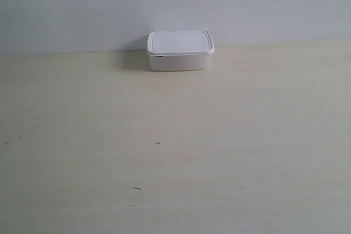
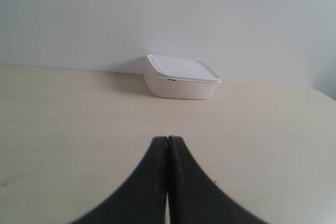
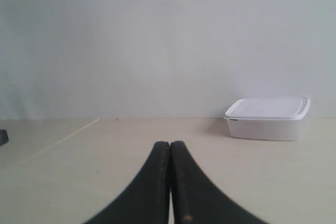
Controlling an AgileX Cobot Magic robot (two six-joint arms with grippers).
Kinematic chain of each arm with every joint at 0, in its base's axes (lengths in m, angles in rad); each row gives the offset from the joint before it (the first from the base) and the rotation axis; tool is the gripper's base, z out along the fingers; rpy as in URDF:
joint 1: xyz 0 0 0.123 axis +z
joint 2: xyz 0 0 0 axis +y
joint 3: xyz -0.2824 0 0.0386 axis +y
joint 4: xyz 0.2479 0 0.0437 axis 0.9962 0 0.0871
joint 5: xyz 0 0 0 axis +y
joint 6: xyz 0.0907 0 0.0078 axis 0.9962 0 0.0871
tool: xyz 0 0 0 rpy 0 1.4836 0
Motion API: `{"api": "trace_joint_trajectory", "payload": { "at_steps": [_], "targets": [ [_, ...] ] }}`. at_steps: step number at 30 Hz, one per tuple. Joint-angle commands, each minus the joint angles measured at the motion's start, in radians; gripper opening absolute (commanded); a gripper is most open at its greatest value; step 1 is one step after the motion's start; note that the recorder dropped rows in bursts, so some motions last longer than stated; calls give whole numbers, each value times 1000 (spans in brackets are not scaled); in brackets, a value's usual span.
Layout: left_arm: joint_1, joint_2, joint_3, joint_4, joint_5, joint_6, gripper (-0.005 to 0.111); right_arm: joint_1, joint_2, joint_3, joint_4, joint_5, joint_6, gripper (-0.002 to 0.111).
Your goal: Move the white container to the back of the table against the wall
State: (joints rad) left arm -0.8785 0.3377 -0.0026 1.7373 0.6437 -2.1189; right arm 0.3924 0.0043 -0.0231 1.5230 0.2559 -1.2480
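The white container [image 1: 180, 51], lid on, stands at the back of the pale table [image 1: 175, 152], close against the off-white wall [image 1: 175, 4]. It also shows in the left wrist view, white container [image 2: 181, 77], and in the right wrist view, white container [image 3: 268, 118]. My left gripper [image 2: 167, 139] is shut and empty, well short of the box above bare tabletop. My right gripper [image 3: 170, 144] is shut too, empty, and off to one side of the box. Neither arm appears in the exterior view.
A few tiny dark specks [image 1: 158, 143] mark the tabletop. A thin seam line [image 3: 60, 140] and a small dark object [image 3: 3, 137] at the picture's edge show in the right wrist view. The table's edge [image 2: 325, 94] shows beyond the box in the left wrist view.
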Motion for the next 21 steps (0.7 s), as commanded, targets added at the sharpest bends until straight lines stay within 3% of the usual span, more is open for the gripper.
{"api": "trace_joint_trajectory", "payload": {
  "at_steps": [1,7,11,21],
  "targets": [
    [0,-5,3,7,3,-4,0,-4,-4,23,12,-8,-91,0],
    [0,-5,3,7,-40,-4,0,-4,-4,23,-10,34,-104,0],
    [0,-5,3,7,-63,-4,0,-4,-4,23,-10,114,9,0],
    [0,-5,3,7,-63,-4,0,-4,-4,23,-10,112,20,0]
  ]
}}
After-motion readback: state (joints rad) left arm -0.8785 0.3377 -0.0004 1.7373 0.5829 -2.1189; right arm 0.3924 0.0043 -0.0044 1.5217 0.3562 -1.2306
